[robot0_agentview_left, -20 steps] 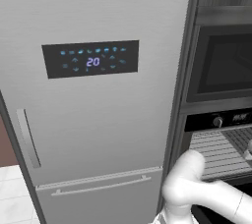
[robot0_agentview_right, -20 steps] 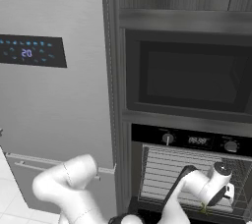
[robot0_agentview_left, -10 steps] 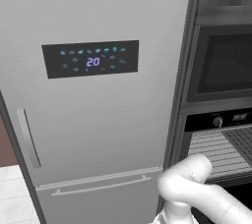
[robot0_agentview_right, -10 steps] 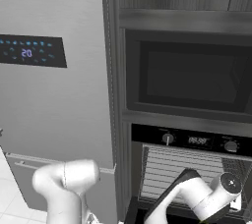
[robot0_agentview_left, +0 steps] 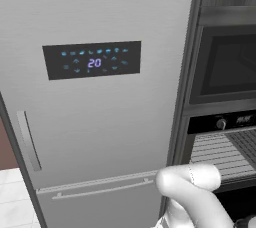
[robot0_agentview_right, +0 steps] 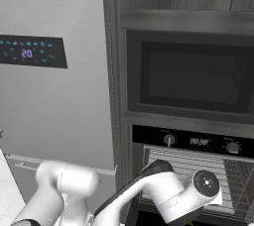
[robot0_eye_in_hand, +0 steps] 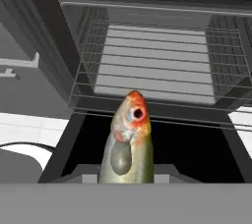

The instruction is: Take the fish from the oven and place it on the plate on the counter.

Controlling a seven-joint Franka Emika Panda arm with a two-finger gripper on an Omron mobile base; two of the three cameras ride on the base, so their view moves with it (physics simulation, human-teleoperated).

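- Fish (robot0_eye_in_hand: 129, 142) sits upright in the hand view, head up with an orange-red snout, olive body running down to the bottom edge where the gripper's tips are
- Gripper: finger tips show on both sides of the fish, so it looks clamped on it at a narrow gap; fish is out in front of the oven (robot0_eye_in_hand: 157, 56), clear of the wire rack (robot0_eye_in_hand: 152, 66)
- Oven cavity open, silver rack bare, dark door below
- Right base view: arm's wrist (robot0_agentview_right: 198, 190) low in front of the oven (robot0_agentview_right: 198, 165), under the knobs and display strip
- Microwave (robot0_agentview_right: 191, 79) above; grey fridge (robot0_agentview_left: 95, 97) to the left, panel reads 20
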